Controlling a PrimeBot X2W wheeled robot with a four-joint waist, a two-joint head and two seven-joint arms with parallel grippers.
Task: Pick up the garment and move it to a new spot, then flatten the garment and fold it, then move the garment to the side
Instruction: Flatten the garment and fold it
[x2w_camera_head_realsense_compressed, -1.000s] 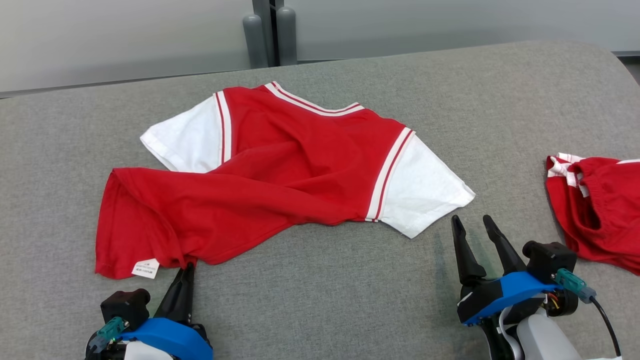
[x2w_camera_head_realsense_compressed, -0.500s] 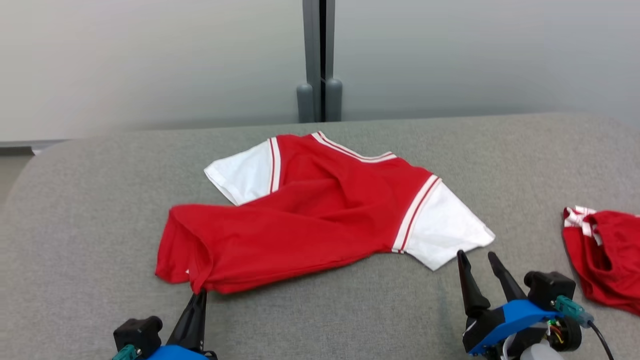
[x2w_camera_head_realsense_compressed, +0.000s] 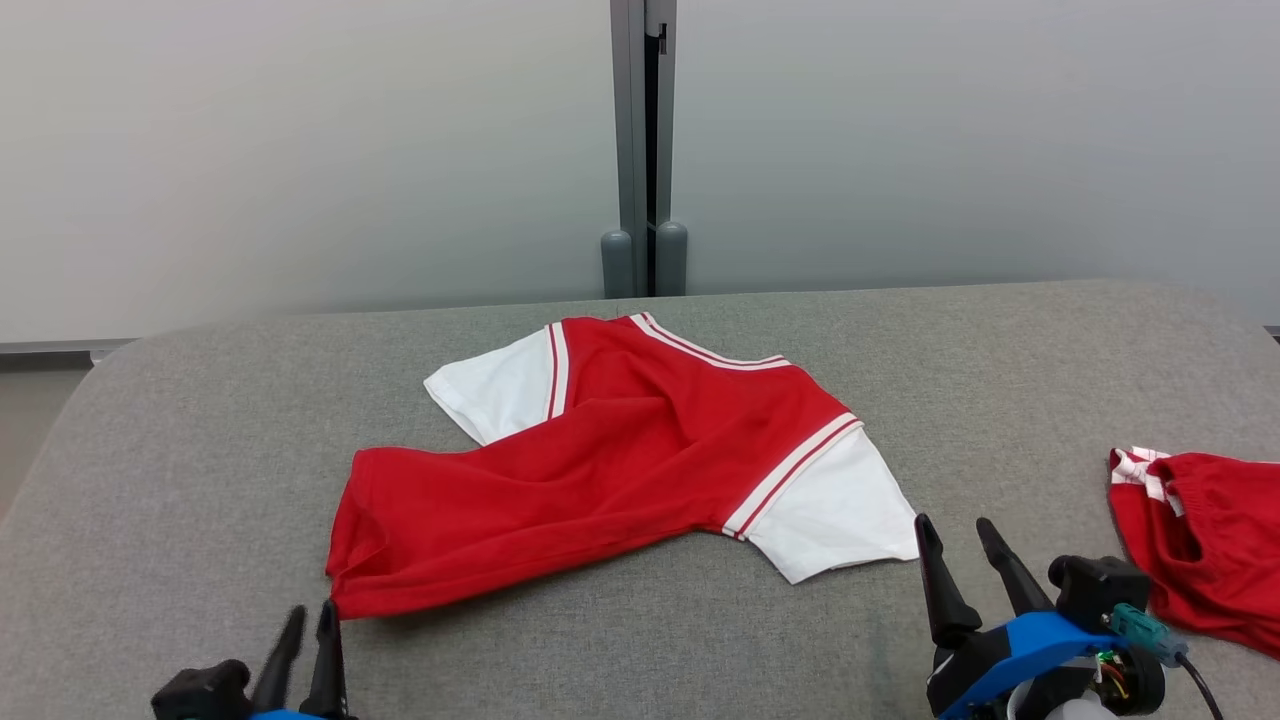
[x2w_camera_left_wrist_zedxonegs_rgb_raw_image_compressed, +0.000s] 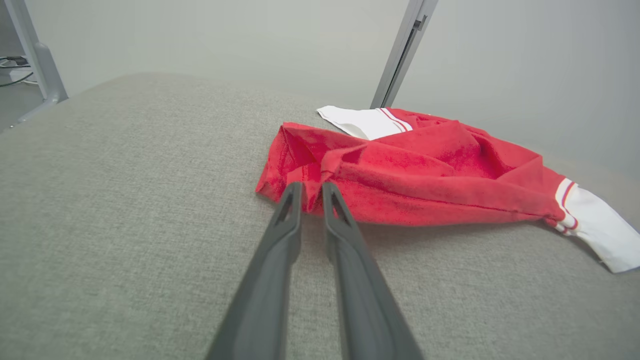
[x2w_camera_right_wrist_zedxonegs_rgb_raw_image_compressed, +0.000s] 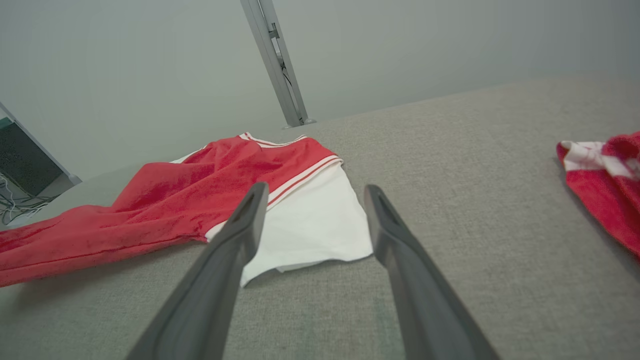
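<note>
The garment (x2w_camera_head_realsense_compressed: 610, 470) is a red shirt with white sleeves and striped trim, lying rumpled on the grey cloth surface (x2w_camera_head_realsense_compressed: 160, 480). Its neck points away from me. My left gripper (x2w_camera_head_realsense_compressed: 310, 612) sits at the shirt's near left hem corner. In the left wrist view the garment (x2w_camera_left_wrist_zedxonegs_rgb_raw_image_compressed: 430, 175) has a fold of red hem at the right one of that gripper's (x2w_camera_left_wrist_zedxonegs_rgb_raw_image_compressed: 310, 187) parting fingertips. My right gripper (x2w_camera_head_realsense_compressed: 953, 522) stands open just beside the near white sleeve (x2w_camera_head_realsense_compressed: 835, 510). In the right wrist view the same gripper (x2w_camera_right_wrist_zedxonegs_rgb_raw_image_compressed: 315, 189) has its spread fingers framing the sleeve (x2w_camera_right_wrist_zedxonegs_rgb_raw_image_compressed: 310, 225) without touching it.
A second red garment with white trim (x2w_camera_head_realsense_compressed: 1200, 540) lies bunched at the right edge of the surface, and it also appears in the right wrist view (x2w_camera_right_wrist_zedxonegs_rgb_raw_image_compressed: 607, 190). A grey post (x2w_camera_head_realsense_compressed: 643, 150) and pale wall panels stand behind. Bare grey cloth lies left of and in front of the shirt.
The head camera has tilted up, so the whole picture has shifted down. The shirt's left hem is now drawn in narrower and its white label is hidden. The right gripper stays open.
</note>
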